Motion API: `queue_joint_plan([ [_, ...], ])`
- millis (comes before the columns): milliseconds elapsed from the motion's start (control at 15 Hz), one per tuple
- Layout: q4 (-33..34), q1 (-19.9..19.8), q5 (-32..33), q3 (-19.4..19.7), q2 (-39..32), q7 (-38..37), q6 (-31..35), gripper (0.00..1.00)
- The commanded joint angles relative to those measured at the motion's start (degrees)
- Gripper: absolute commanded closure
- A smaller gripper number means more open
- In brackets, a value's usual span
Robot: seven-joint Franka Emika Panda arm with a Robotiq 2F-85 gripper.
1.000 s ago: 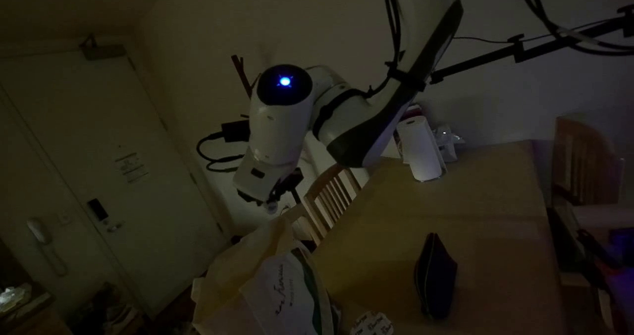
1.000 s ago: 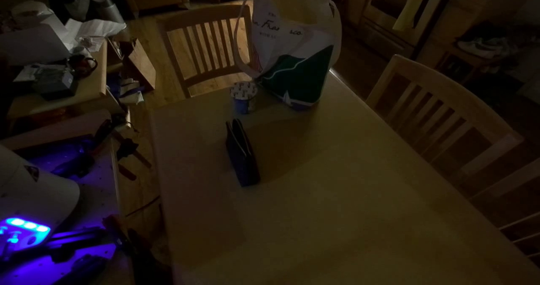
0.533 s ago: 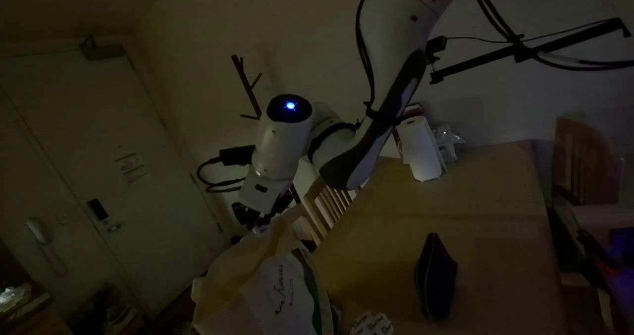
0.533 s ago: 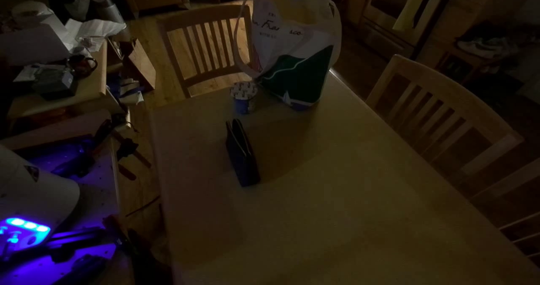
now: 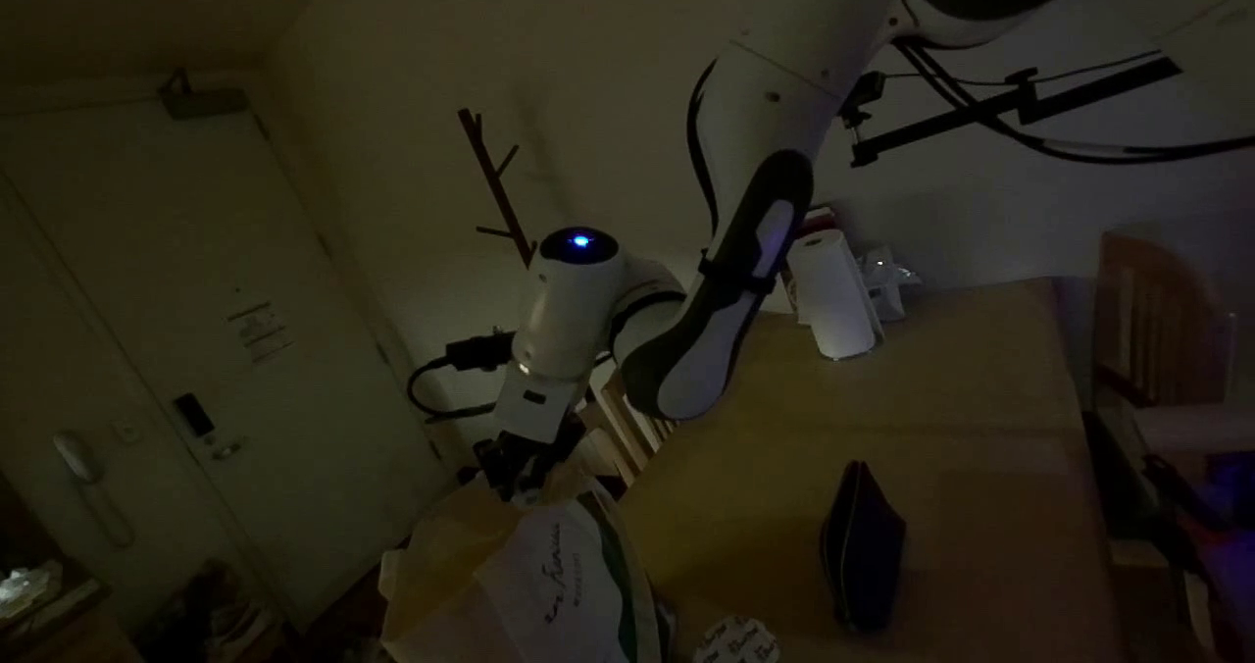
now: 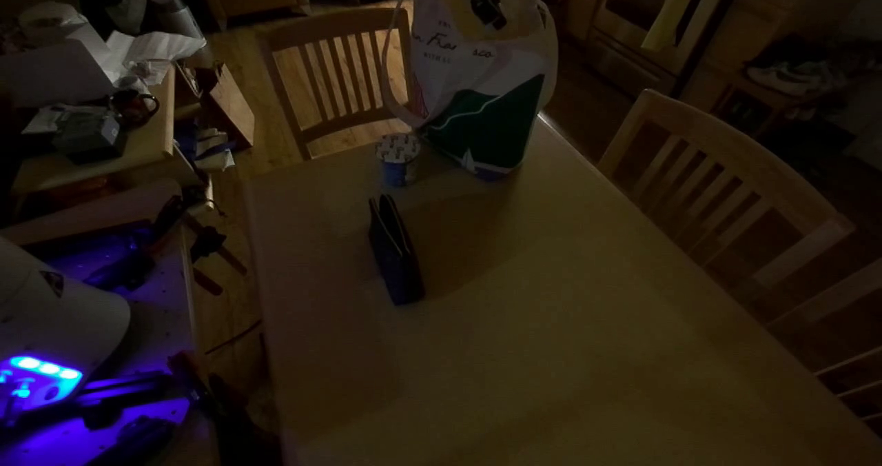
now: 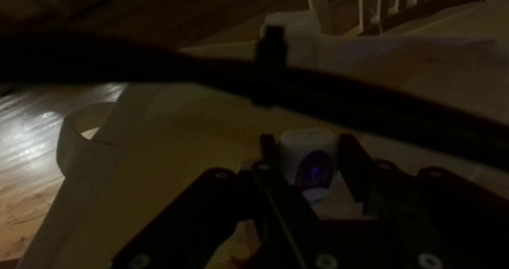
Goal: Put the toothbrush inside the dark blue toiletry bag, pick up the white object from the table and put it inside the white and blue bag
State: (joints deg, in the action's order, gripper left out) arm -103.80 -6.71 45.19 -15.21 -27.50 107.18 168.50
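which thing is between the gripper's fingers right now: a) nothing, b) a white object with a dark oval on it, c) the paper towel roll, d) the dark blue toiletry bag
b, since the wrist view shows the white object with its dark oval held in the gripper.

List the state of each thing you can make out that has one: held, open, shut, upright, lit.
Gripper: shut on the white object
White bag: upright on the table, mouth open
White object: held at the white bag's mouth
Dark blue pouch: upright on the table, zipper open
Tub with patterned lid: upright, lid on
Paper towel roll: standing on end
Door: shut
Arm light: lit blue
Base lights: lit blue
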Motion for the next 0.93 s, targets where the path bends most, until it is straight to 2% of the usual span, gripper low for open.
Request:
queue_joint_plan([
  [0, 1.7, -4.4, -5.4, -5.2, -2.0, 7.3, -2.2, 0.33],
  [67, 1.7, -5.1, -6.1, -6.0, -2.1, 8.0, -2.4, 0.32],
  [267, 2.0, -4.2, -4.9, -4.4, -1.1, 5.6, -4.3, 0.14],
  [333, 1.8, -0.5, -7.9, -0.1, -0.4, 6.9, -3.2, 0.07],
  [400, 1.9, -0.1, -8.1, 0.6, -0.4, 6.7, -2.8, 0.02],
  [533, 1.8, 2.4, -9.1, 3.3, 0.9, 5.1, -6.0, 0.0],
  [867, -0.3, 8.7, -10.1, 9.1, 7.6, 0.4, -21.8, 0.0],
])
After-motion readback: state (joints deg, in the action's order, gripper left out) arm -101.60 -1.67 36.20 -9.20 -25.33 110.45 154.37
